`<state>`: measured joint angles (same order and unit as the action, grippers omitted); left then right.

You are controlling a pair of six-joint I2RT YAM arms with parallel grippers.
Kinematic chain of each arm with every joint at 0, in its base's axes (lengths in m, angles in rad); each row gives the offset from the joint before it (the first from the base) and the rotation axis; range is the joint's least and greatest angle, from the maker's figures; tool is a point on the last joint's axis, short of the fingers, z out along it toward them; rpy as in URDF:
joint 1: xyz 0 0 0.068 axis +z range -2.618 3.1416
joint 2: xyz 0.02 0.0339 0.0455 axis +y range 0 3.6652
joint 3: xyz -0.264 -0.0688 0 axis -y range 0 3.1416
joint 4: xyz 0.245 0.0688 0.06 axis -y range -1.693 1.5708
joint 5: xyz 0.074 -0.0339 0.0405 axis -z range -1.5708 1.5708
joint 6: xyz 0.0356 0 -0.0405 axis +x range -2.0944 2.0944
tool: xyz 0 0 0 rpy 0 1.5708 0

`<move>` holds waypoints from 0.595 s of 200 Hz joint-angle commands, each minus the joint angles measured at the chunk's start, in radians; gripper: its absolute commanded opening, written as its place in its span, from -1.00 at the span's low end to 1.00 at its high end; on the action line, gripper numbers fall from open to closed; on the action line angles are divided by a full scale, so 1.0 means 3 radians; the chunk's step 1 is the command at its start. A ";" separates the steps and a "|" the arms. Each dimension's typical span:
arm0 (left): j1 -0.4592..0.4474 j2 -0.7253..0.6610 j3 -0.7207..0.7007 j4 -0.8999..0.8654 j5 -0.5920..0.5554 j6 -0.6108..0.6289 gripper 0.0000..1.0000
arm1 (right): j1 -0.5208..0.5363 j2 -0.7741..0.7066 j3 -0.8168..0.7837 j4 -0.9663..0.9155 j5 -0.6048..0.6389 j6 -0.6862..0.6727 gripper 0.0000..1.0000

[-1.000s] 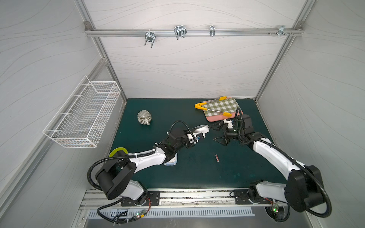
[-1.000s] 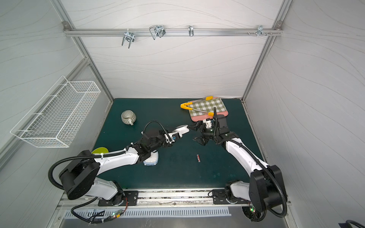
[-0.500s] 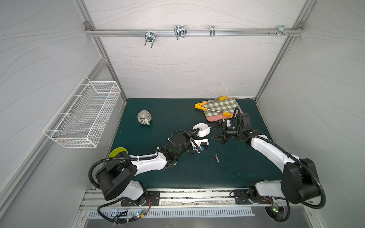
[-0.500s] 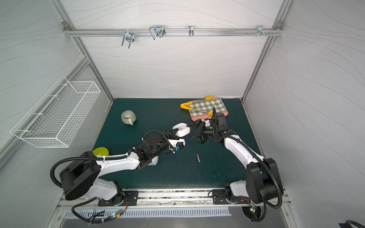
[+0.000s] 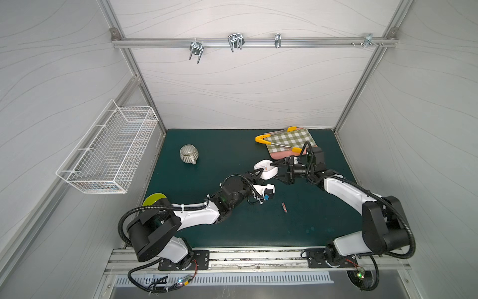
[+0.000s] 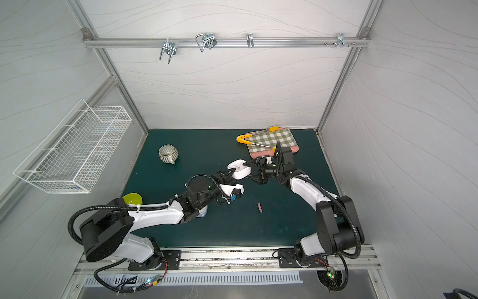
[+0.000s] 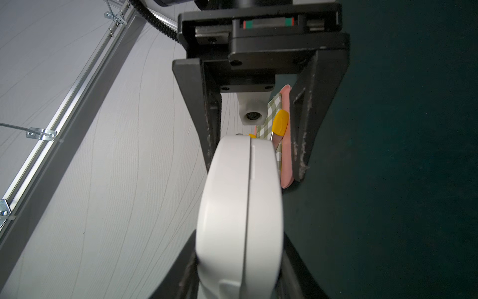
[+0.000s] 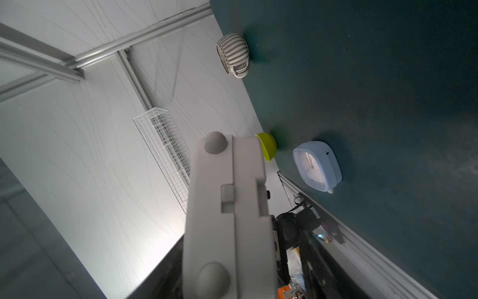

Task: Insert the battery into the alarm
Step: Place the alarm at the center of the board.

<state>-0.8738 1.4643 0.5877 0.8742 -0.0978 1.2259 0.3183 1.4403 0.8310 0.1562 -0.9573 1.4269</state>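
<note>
left tool point(image 5: 258, 173) clamps alarm point(image 5: 265, 165) | right tool point(image 5: 273, 170) astride it, part-open | battery point(image 5: 284, 207) (on mat point(image 5: 227, 152)) well apart

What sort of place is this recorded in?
Probably a lab robot test cell: white panels on an aluminium frame, two arms bolted to a front rail, and household props such as a mug on a green mat.

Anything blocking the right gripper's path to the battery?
Nothing visible. The battery lies alone on bare green mat, toward the arm bases from the right gripper, whose jaws straddle the white alarm clock held by the left gripper.
</note>
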 commanded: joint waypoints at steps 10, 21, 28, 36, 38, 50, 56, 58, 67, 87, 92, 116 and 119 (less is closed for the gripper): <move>-0.0022 0.0049 0.0066 0.0348 -0.0051 0.0126 -0.46 | -0.0023 -0.0012 -0.0055 0.0150 -0.0067 0.0127 -0.11; -0.0023 0.0057 0.0066 0.0348 -0.0053 0.0140 -0.46 | -0.0023 -0.0017 -0.0065 0.0149 -0.0065 0.0123 -0.17; -0.0026 0.0061 0.0064 0.0353 -0.0062 0.0147 -0.45 | -0.0022 -0.0027 -0.0065 0.0140 -0.0063 0.0122 -0.24; -0.0029 0.0066 0.0061 0.0363 -0.0075 0.0161 -0.44 | -0.0022 -0.0033 -0.0065 0.0139 -0.0071 0.0117 -0.29; -0.0028 0.0067 0.0058 0.0366 -0.0076 0.0166 -0.44 | -0.0019 -0.0032 -0.0065 0.0141 -0.0068 0.0114 -0.30; -0.0033 0.0074 0.0053 0.0373 -0.0093 0.0173 -0.37 | -0.0023 -0.0046 -0.0058 0.0125 -0.0062 0.0099 -0.30; -0.0038 0.0079 0.0051 0.0383 -0.0100 0.0162 -0.26 | -0.0028 -0.0047 -0.0051 0.0116 -0.0063 0.0092 -0.29; -0.0040 0.0078 0.0051 0.0388 -0.0101 0.0156 -0.23 | -0.0024 -0.0050 -0.0049 0.0114 -0.0061 0.0087 -0.29; -0.0050 0.0088 0.0051 0.0402 -0.0131 0.0131 -0.09 | -0.0025 -0.0051 -0.0044 0.0103 -0.0065 0.0069 -0.27; -0.0086 0.0099 0.0056 0.0410 -0.0231 0.0011 0.13 | -0.0028 -0.0055 -0.0006 0.0004 -0.0024 -0.0038 -0.25; -0.0094 0.0095 0.0051 0.0399 -0.0269 -0.0052 0.24 | -0.0030 -0.0052 0.0010 -0.0037 -0.0002 -0.0089 -0.24; -0.0165 -0.0028 -0.0032 0.0353 -0.0560 -0.0651 0.83 | -0.0048 0.0010 0.0176 -0.0332 0.0191 -0.0466 -0.21; -0.0168 -0.0066 -0.0059 0.0327 -0.0569 -0.0797 0.87 | -0.0049 0.0030 0.0201 -0.0352 0.0220 -0.0515 -0.19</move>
<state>-0.9062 1.4834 0.5873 0.9138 -0.1856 1.1805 0.3134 1.4410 0.8295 0.1287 -0.9390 1.3739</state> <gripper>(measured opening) 0.873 0.417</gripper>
